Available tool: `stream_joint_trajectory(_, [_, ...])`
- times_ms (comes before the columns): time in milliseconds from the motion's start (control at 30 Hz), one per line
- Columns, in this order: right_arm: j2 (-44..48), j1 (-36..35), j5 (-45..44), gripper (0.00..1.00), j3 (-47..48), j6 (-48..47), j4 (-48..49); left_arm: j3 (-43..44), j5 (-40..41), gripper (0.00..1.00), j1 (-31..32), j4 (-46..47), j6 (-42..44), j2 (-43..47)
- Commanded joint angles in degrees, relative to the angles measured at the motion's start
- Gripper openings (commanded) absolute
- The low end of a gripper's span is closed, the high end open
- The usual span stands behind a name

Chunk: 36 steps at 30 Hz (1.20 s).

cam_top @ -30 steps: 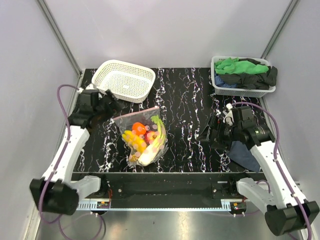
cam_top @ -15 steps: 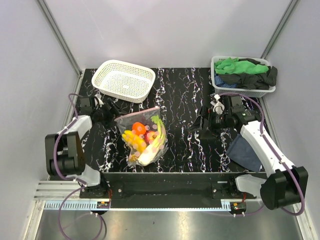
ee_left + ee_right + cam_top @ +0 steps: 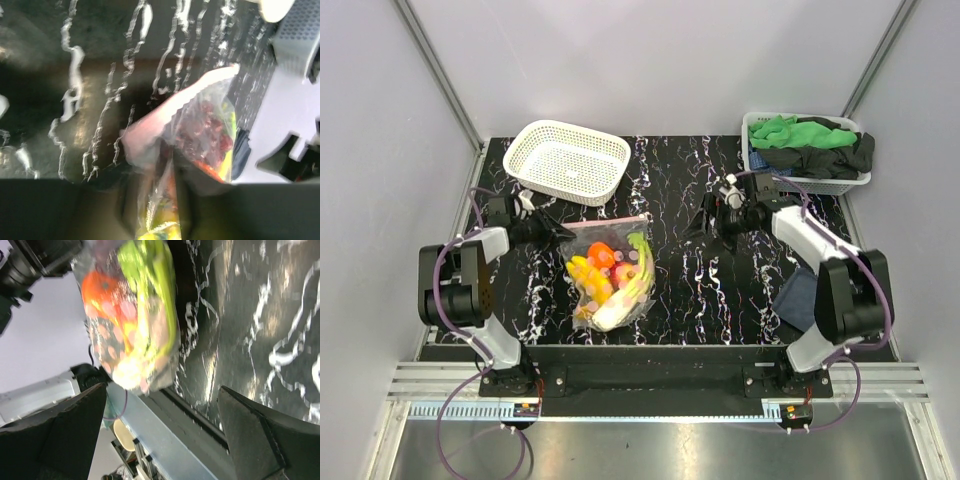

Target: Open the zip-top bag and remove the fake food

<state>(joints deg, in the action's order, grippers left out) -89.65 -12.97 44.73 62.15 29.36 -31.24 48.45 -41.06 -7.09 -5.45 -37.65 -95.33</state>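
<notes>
The zip-top bag (image 3: 610, 272) lies on the black marbled table, its pinkish-red zip strip (image 3: 607, 222) at the far end. Through the clear plastic shows the fake food (image 3: 601, 258): an orange-red round fruit, yellow pieces (image 3: 586, 282) and pale-green stalks (image 3: 637, 272). My left gripper (image 3: 556, 232) sits at the bag's far-left corner. In the left wrist view this gripper (image 3: 167, 200) is shut on the bag's film (image 3: 200, 115) just below the strip. My right gripper (image 3: 705, 228) hangs open to the right of the bag. The right wrist view shows its jaws (image 3: 160, 430) wide apart, the bag (image 3: 135, 315) ahead of them.
A white lattice basket (image 3: 568, 160) stands at the back left. At the back right a grey basket (image 3: 807, 178) holds green and black cloths. A dark blue cloth (image 3: 800, 298) lies near the right front edge.
My left gripper has closed in on the bag's far-left corner and shut on it. My right gripper has swung left and farther back toward the bag, still open.
</notes>
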Motion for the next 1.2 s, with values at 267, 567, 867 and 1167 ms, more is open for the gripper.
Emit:
stream_joint_trajectory(267, [-10.6, 0.1, 6.7, 1.0, 7.5, 1.1, 14.3, 0.8, -13.4, 0.0, 3.7, 9.5, -4.4, 11.5])
stream_joint_trajectory(567, [-11.2, 0.1, -6.0, 1.0, 17.5, 11.6, -1.0, 1.0, -13.9, 0.0, 11.4, 7.7, -4.1, 20.6])
stream_joint_trajectory(867, [-9.1, -3.4, -19.1, 0.98, 27.2, 23.1, -16.7, 3.7, -9.7, 0.0, 20.0, 4.0, -0.4, 26.1])
stream_joint_trajectory(1167, [-10.2, -5.5, -20.6, 0.92, 27.9, 32.9, -18.7, 5.9, -6.8, 0.0, 24.6, -0.7, 4.2, 29.0])
